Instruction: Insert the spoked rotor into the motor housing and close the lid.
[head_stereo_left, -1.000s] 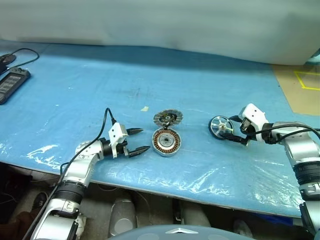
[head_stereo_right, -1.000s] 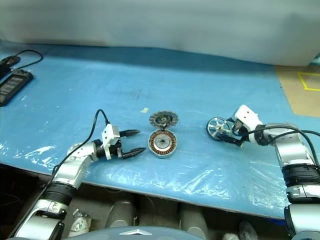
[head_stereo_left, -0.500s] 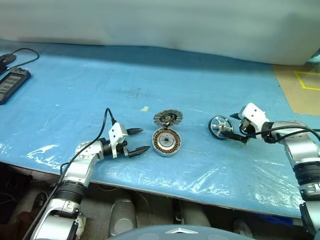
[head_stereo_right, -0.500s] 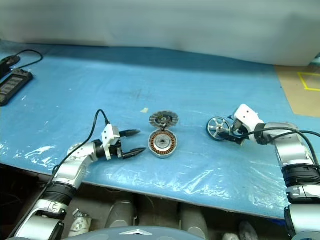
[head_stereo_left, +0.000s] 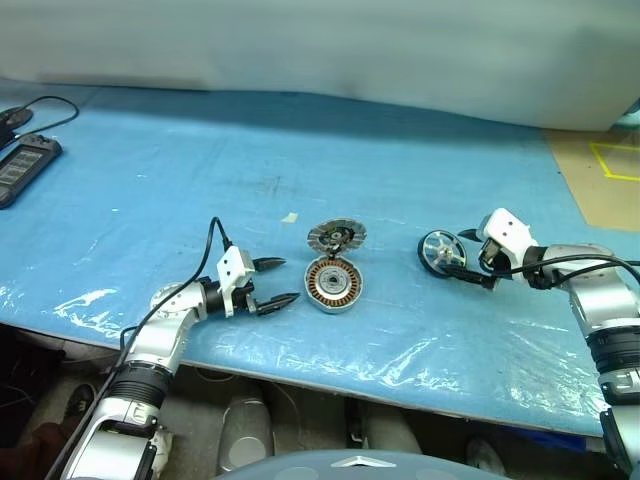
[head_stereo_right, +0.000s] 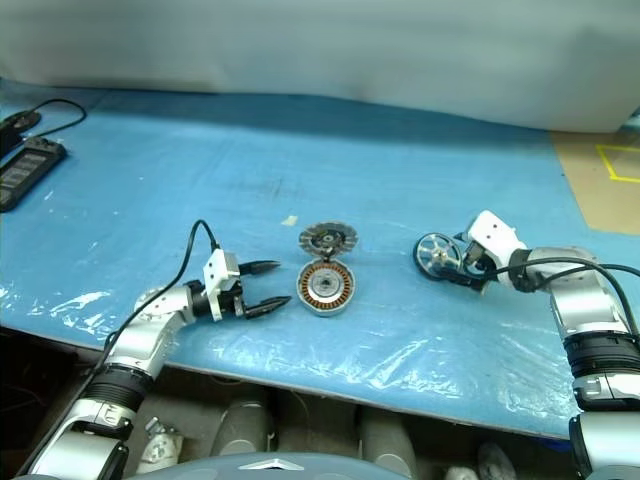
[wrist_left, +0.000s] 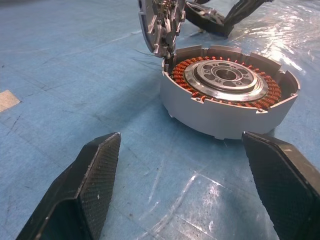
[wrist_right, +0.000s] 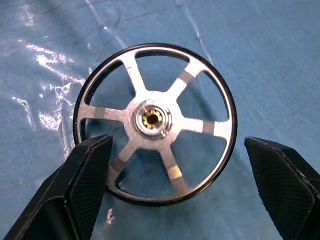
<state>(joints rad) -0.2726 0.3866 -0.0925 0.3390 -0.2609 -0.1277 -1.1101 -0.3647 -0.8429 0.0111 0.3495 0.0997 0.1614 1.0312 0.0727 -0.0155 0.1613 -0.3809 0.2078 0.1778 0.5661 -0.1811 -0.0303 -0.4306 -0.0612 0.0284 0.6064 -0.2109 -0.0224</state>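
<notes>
The spoked rotor (head_stereo_left: 438, 250), a black-rimmed wheel with silver spokes, lies on the blue table right of centre. My right gripper (head_stereo_left: 454, 254) is open, with one finger on each side of the rotor (wrist_right: 155, 120). One finger (wrist_right: 87, 175) overlaps the rim and the other (wrist_right: 280, 175) stands clear of it. The motor housing (head_stereo_left: 333, 283) with copper windings lies at centre. Its grey finned lid (head_stereo_left: 336, 237) stands hinged up behind it. My left gripper (head_stereo_left: 288, 280) is open, just left of the housing (wrist_left: 230, 95) and pointing at it, with nothing between its fingers.
The blue plastic-covered table (head_stereo_left: 200, 150) ends in a front edge near my arms. A black device with a cable (head_stereo_left: 24, 164) lies at the far left. A small tan scrap (head_stereo_left: 289, 217) sits behind the housing. A brown surface with yellow tape (head_stereo_left: 610, 165) borders the right.
</notes>
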